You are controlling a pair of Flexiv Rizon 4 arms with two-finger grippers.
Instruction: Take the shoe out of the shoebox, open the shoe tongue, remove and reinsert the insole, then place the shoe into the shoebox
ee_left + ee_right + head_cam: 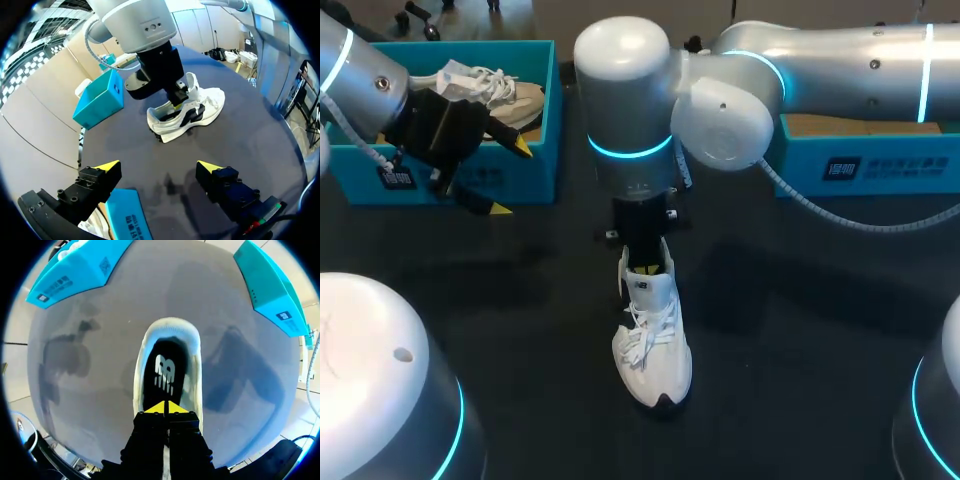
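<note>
Bare table (800,350) flanks the shoe (653,345); the right arm (630,110) (apparently planted inside it) blocks the heel.

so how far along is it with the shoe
Done: the shoe is out on the table, and its tongue looks lifted. In hand: the right gripper, tips together, is at the shoe's opening over the insole, which lies inside; whether it has been out yet I cannot tell. Still to do: putting the shoe in the shoebox, near which the left gripper hangs open.
</note>
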